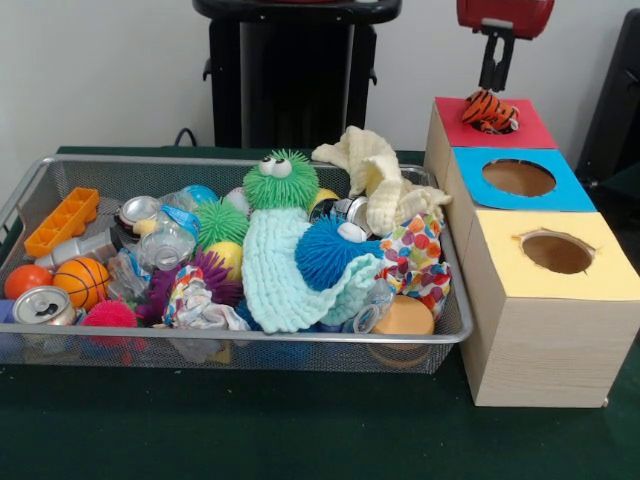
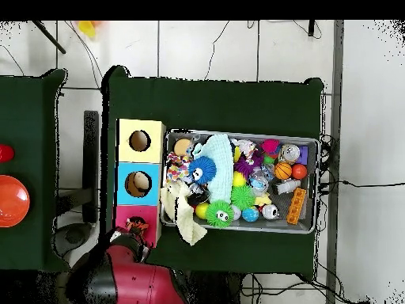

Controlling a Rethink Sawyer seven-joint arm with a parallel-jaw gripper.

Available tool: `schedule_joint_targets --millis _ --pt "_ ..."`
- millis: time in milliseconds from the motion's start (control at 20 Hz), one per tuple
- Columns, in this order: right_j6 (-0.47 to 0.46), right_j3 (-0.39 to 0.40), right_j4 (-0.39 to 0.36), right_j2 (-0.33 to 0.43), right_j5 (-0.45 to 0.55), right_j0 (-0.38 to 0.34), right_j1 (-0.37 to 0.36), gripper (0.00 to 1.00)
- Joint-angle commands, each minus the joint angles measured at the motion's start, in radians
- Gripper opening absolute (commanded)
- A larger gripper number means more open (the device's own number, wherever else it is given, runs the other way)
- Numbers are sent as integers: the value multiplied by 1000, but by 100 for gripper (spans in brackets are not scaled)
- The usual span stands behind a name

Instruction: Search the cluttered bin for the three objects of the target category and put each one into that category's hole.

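Green table [image 1: 300, 430] carries everything. Wire mesh bin [image 1: 250, 345] is packed: pale blue knit cloth [image 1: 285, 270], cream cloth [image 1: 375, 180] draped over the far right rim, green googly-eyed spiky ball [image 1: 281, 180], blue spiky ball [image 1: 325, 252], mini basketball [image 1: 82, 281], orange tray [image 1: 62, 221], crushed can [image 1: 42, 305]. Wooden box row beside it has yellow [image 1: 555, 260], blue [image 1: 520, 180] and red [image 1: 492, 125] tops. Striped tiger plush [image 1: 489, 110] sits on the red top. My end effector [image 1: 496, 80] hangs just above it, fingers close together; can't tell whether they touch it.
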Motion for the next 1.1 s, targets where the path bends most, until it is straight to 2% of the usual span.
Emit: schedule_joint_targets --millis 50,300,650,1100 --pt "145 -39 11 100 -64 -75 98 0" --pt "158 13 -5 154 -128 -112 115 0" --pt "209 72 0 204 -200 -112 132 0" --pt "202 82 15 213 -179 -111 112 0"
